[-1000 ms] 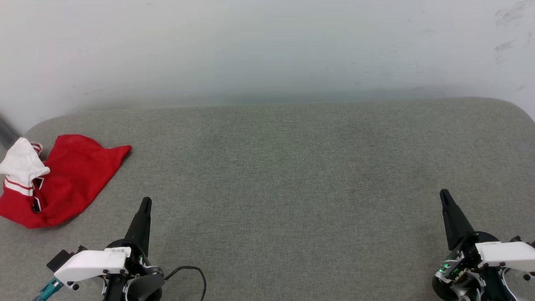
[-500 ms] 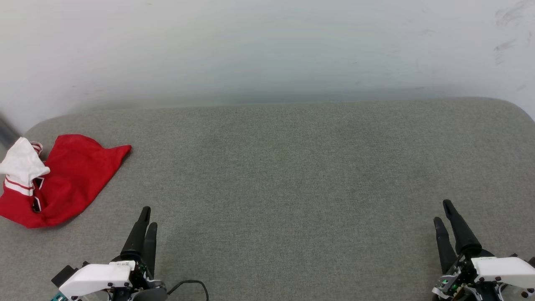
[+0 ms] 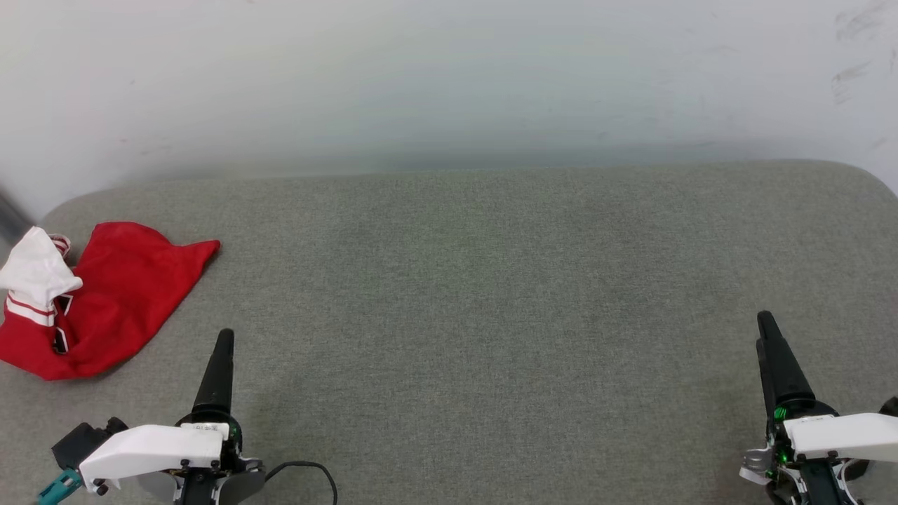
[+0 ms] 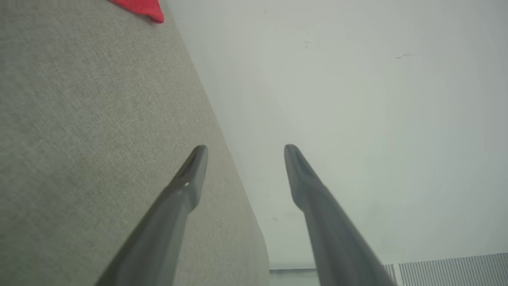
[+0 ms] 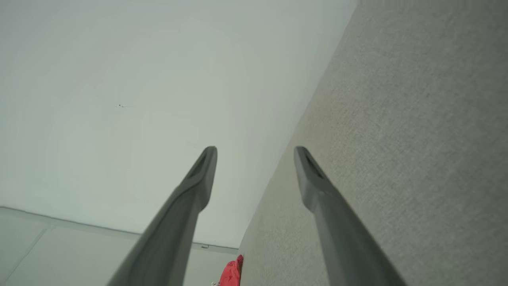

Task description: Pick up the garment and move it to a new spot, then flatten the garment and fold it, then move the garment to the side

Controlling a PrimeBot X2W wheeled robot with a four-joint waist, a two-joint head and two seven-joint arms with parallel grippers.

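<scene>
On my head view a grey woven fabric surface [image 3: 477, 294] spreads across the lower two thirds of the frame, its far corners rounded at upper left and upper right. Behind it a pale wall [image 3: 421, 77] takes the top of the frame, with a few dark scuff marks [image 3: 852, 70] at upper right. A dark slanted strip [image 3: 8, 214] sits at the left edge; I cannot tell what it is. My left wrist view has a ribbed panel [image 4: 452, 270] in its lower right corner. My right wrist view has pale floor [image 5: 59, 254] at lower left, under a thin skirting line [image 5: 99, 227].
</scene>
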